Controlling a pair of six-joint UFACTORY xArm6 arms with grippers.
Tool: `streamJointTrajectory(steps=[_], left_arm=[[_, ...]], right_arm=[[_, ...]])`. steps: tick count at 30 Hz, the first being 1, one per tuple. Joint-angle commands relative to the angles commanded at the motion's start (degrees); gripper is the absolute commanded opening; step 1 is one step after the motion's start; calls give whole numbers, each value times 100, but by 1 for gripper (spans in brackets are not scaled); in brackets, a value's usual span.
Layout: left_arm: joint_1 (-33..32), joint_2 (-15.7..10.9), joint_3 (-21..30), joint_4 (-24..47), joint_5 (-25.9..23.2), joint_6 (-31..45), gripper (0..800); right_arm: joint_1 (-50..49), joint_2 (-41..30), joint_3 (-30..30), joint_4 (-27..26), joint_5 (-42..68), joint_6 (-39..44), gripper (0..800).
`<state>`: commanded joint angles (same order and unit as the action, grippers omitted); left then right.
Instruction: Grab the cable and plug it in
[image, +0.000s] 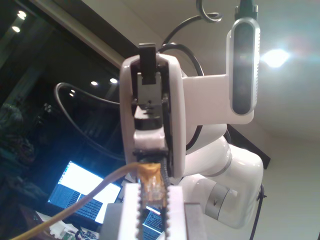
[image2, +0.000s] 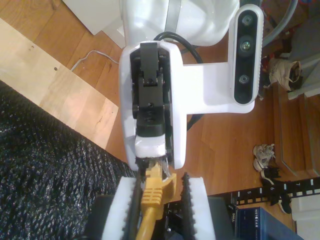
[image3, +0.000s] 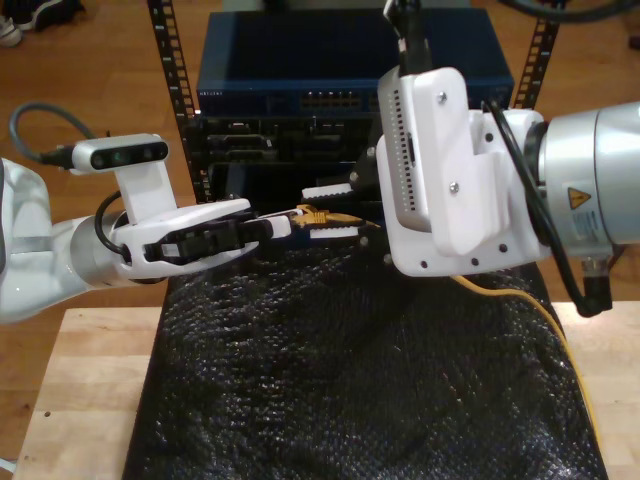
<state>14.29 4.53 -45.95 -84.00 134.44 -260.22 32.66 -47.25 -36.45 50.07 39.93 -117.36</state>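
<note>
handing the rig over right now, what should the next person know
My first gripper: jaws shut on the cable at its plug end.
My second gripper: jaws around the yellow boot; whether they clamp it is unclear.
Plug: held in the air between both grippers, in front of the rack, above the black mat.
Done: cable picked up.
Left: plug it into a socket.

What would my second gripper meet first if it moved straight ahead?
Most likely my first gripper, the white one facing it; the plug of the thin yellow network cable lies between them.
</note>
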Motion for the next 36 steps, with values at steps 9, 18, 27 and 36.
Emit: streamJointTrajectory(steps=[9, 18, 27, 36], left_arm=[[0, 9, -9, 0, 0, 0, 7], [0, 9, -9, 0, 0, 0, 7], [0, 9, -9, 0, 0, 0, 7], [0, 9, -35, 9, 18, -18, 122]], right_arm=[[0, 0, 0, 9, 0, 0, 171], [0, 0, 9, 26, 0, 0, 151], [0, 0, 9, 62, 0, 0, 33], [0, 0, 9, 62, 9, 0, 2]])
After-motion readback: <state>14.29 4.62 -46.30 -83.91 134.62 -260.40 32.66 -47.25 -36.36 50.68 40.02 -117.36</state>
